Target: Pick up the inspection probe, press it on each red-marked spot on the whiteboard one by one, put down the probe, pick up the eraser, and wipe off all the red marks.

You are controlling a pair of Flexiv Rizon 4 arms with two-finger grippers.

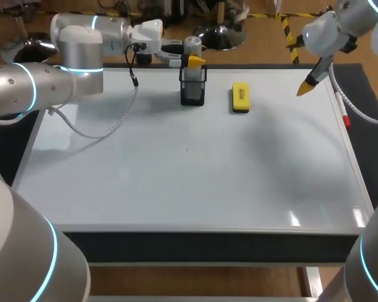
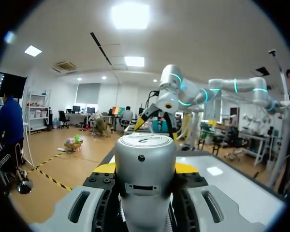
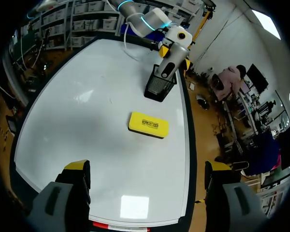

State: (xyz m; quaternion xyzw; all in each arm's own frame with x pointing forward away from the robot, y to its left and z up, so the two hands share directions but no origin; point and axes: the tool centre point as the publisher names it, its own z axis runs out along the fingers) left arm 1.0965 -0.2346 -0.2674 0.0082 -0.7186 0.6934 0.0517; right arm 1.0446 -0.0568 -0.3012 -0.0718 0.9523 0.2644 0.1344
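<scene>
The inspection probe (image 1: 192, 45), a grey cylinder, stands upright over the black mesh holder (image 1: 193, 86) at the back of the whiteboard (image 1: 176, 189). My left gripper (image 1: 194, 61) is shut on it. In the left wrist view the probe (image 2: 145, 164) fills the space between the fingers. From the right wrist view the probe (image 3: 167, 67) reaches down to the holder's (image 3: 159, 86) mouth. The yellow eraser (image 1: 240, 98) lies flat to the right of the holder. My right gripper (image 1: 307, 86) hangs open above the board's back right, with the eraser (image 3: 148, 124) ahead of it. I see no red marks on the board.
A red marker pen (image 1: 345, 119) lies along the board's right edge. A tiny dark speck (image 1: 186, 150) sits near the board's middle. A grey cable (image 1: 101, 129) from my left arm droops over the board's back left.
</scene>
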